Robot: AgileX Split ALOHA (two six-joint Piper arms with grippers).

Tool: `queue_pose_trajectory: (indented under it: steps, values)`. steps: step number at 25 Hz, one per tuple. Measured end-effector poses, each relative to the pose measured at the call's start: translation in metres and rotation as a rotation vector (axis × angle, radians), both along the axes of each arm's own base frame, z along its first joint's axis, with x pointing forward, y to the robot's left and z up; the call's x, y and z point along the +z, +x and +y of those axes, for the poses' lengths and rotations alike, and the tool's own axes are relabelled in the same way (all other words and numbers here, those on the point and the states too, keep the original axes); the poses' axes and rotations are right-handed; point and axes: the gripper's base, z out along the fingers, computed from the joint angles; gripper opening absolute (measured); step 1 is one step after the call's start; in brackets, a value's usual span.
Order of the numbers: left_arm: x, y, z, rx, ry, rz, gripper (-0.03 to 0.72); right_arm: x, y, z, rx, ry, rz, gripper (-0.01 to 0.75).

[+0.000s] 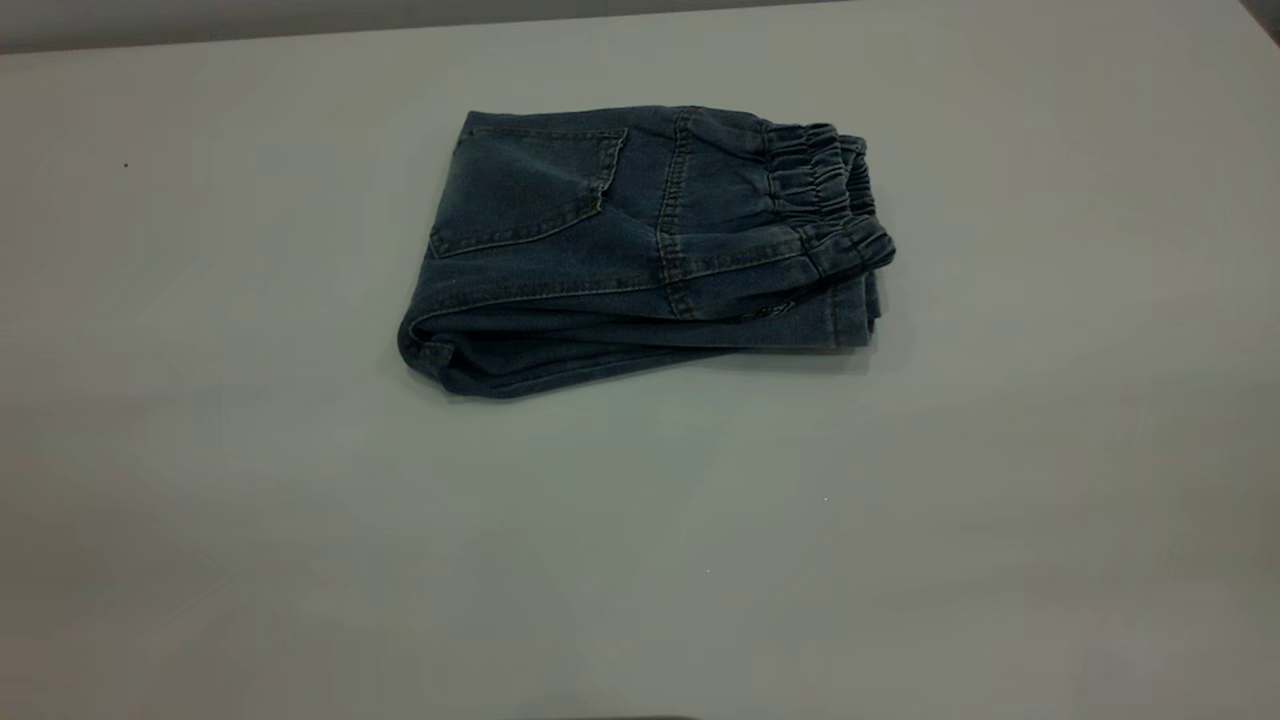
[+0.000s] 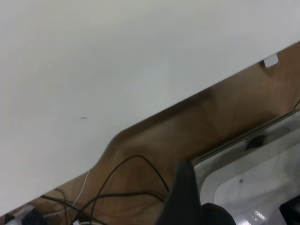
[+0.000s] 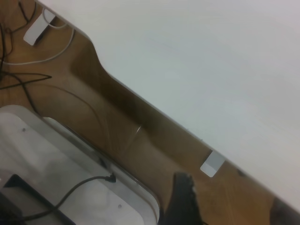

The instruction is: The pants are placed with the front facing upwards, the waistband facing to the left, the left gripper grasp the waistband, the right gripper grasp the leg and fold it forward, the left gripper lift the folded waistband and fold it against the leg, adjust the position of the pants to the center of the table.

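Note:
The pants (image 1: 600, 240) lie folded into a compact bundle a little behind the middle of the table (image 1: 640, 560), back patch pocket upward. The gathered waistband (image 1: 825, 190) sits on top at the bundle's right end. A folded leg (image 1: 620, 345) shows as the lower layers along the near edge. Neither gripper appears in the exterior view. Both arms hang off the table's side. In the left wrist view the left gripper (image 2: 236, 206) is open with nothing between its fingers. In the right wrist view the right gripper (image 3: 234, 208) is open too, over the wooden floor.
The wrist views show the table's edge (image 2: 154, 115), brown wooden floor (image 3: 154, 140), black cables (image 2: 117, 183) and a white base plate (image 2: 248, 183). A small white tag (image 3: 212, 163) lies under the table edge. Wide bare tabletop surrounds the pants.

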Motion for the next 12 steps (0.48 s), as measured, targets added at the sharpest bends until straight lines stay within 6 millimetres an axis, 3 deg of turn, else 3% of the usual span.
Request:
queue_pose_trajectory:
  steps: [12]
  values:
    - [0.0018, -0.0044, 0.0008, 0.002, -0.011, -0.03, 0.549, 0.0, -0.0002, 0.0002, 0.001, 0.003, 0.003, 0.491]
